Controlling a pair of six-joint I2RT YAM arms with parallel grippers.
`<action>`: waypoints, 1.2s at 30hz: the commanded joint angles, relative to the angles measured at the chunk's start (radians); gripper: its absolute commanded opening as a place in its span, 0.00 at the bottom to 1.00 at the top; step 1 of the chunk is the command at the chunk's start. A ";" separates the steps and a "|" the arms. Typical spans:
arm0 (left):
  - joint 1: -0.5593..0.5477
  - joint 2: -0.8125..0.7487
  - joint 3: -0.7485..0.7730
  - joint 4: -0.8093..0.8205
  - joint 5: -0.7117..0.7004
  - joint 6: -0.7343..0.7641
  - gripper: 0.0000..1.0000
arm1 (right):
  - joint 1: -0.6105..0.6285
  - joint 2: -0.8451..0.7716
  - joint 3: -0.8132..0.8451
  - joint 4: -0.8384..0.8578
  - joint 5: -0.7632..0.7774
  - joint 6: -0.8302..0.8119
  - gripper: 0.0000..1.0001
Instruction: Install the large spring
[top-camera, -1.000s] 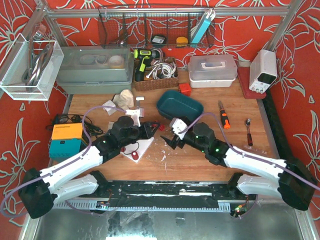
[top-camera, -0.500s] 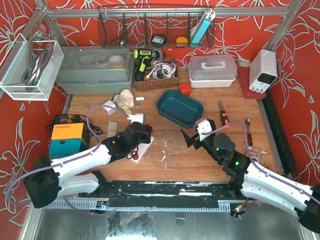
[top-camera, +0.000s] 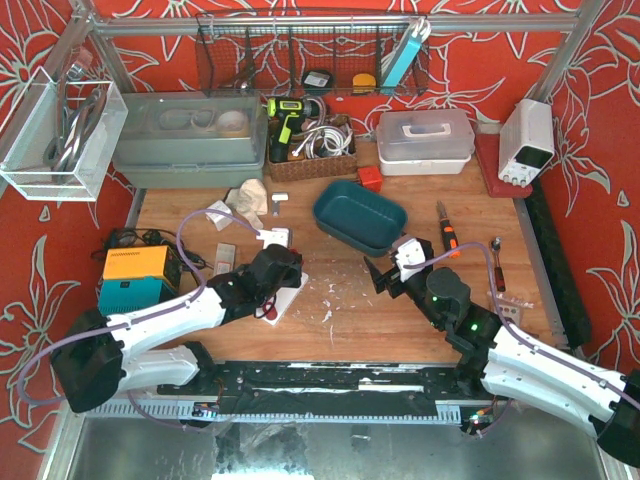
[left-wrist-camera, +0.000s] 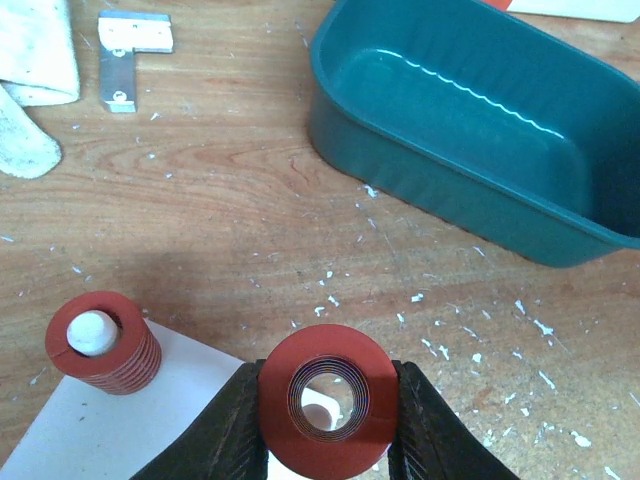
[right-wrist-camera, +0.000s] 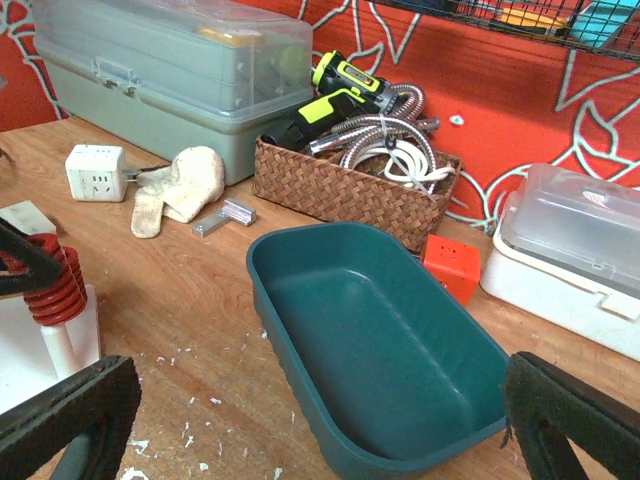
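My left gripper (left-wrist-camera: 325, 425) is shut on the large red spring (left-wrist-camera: 325, 400), seen end-on between its black fingers. The spring hangs over the white base (left-wrist-camera: 120, 440), and a white peg shows through its bore. A smaller red spring (left-wrist-camera: 103, 343) sits on another white peg to the left; the large one also shows in the right wrist view (right-wrist-camera: 55, 280). In the top view the left gripper (top-camera: 281, 274) is over the white base (top-camera: 290, 296). My right gripper (top-camera: 385, 273) is open and empty, facing the teal bin (right-wrist-camera: 380, 350).
The teal bin (top-camera: 360, 215) lies behind the two grippers. A metal bracket (left-wrist-camera: 130, 55) and a cloth (left-wrist-camera: 35, 80) lie at the far left. A screwdriver (top-camera: 447, 232) and a spoon (top-camera: 496, 262) lie to the right. An orange and teal box (top-camera: 133, 278) stands at the left edge.
Since a second ago my left gripper has drawn back over the white base with the spring, and my right arm has pulled away to the right. Little has moved in the last half second.
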 joint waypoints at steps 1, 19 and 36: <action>-0.007 0.013 0.024 0.005 0.005 0.002 0.00 | -0.005 -0.011 -0.006 -0.004 0.029 0.003 0.99; -0.007 0.117 0.012 0.016 -0.018 0.022 0.32 | -0.013 -0.005 -0.013 0.003 0.048 0.001 0.99; 0.104 -0.090 -0.117 0.396 -0.052 0.322 1.00 | -0.101 0.063 0.087 -0.022 0.325 0.020 0.99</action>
